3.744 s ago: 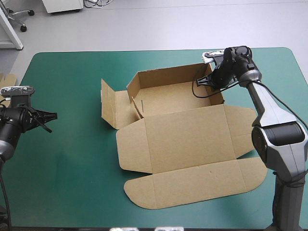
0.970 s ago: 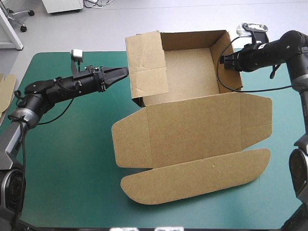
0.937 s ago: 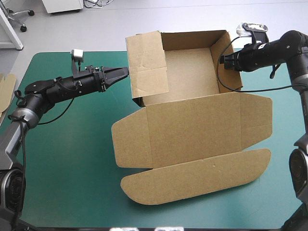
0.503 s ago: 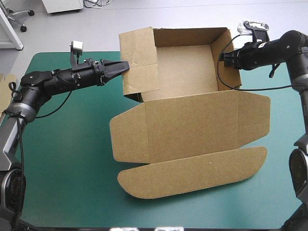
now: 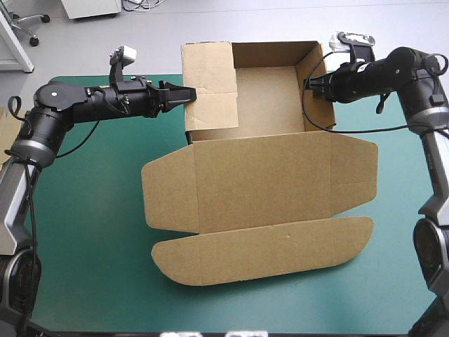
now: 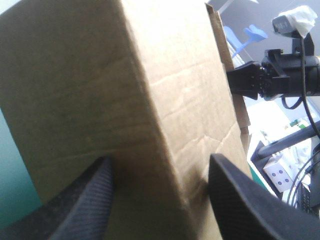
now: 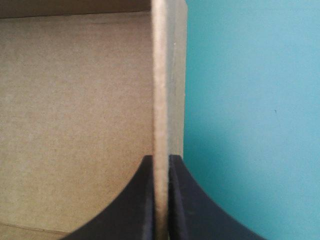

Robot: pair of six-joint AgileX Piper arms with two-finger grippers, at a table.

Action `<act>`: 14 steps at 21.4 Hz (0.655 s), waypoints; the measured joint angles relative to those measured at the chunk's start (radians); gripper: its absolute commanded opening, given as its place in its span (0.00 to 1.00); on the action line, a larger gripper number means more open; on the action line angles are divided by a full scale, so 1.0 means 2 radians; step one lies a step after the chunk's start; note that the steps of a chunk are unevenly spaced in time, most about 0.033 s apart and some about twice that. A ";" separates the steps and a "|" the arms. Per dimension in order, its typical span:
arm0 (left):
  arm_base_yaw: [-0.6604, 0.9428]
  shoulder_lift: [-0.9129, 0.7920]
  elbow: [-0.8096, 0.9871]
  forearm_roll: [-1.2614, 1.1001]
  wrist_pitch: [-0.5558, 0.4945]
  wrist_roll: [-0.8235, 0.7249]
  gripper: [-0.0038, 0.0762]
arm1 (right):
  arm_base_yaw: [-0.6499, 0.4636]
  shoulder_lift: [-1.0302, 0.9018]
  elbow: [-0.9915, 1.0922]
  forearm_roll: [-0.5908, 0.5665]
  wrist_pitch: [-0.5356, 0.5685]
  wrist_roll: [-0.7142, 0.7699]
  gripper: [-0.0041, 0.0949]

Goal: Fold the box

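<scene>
The brown box (image 5: 266,98) is held up off the table at the far middle as an open tray with its walls raised. Its lid (image 5: 259,182) and front flap (image 5: 266,249) stretch out toward the near edge. My left gripper (image 5: 188,94) is open against the outside of the left wall flap (image 5: 209,84). In the left wrist view a folded ridge of the box (image 6: 150,100) lies between the spread fingers (image 6: 85,200) of the left gripper (image 6: 160,167). My right gripper (image 5: 311,81) is shut on the top edge of the right wall (image 7: 161,75), which shows pinched in the right gripper (image 7: 161,162).
Bare teal-green cover (image 5: 84,232) lies left of the lid and along the near edge, with a narrower strip (image 5: 400,196) to the right. The right arm's black cable (image 5: 351,130) hangs in a loop beside the right wall.
The left gripper's fingers have spread wider and pushed the left wall flap more upright. The box has been lifted up off the table. The right gripper has kept hold of the right wall.
</scene>
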 measured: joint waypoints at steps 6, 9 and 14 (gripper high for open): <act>-0.001 0.000 -0.005 0.068 -0.005 -0.039 0.57 | 0.014 0.003 0.000 -0.019 -0.003 0.011 0.01; -0.001 0.000 -0.006 0.085 -0.011 -0.047 0.57 | 0.015 0.003 0.000 -0.022 -0.003 0.013 0.01; -0.002 0.008 -0.040 0.107 -0.010 -0.068 0.57 | 0.017 0.004 0.000 -0.026 -0.003 0.022 0.01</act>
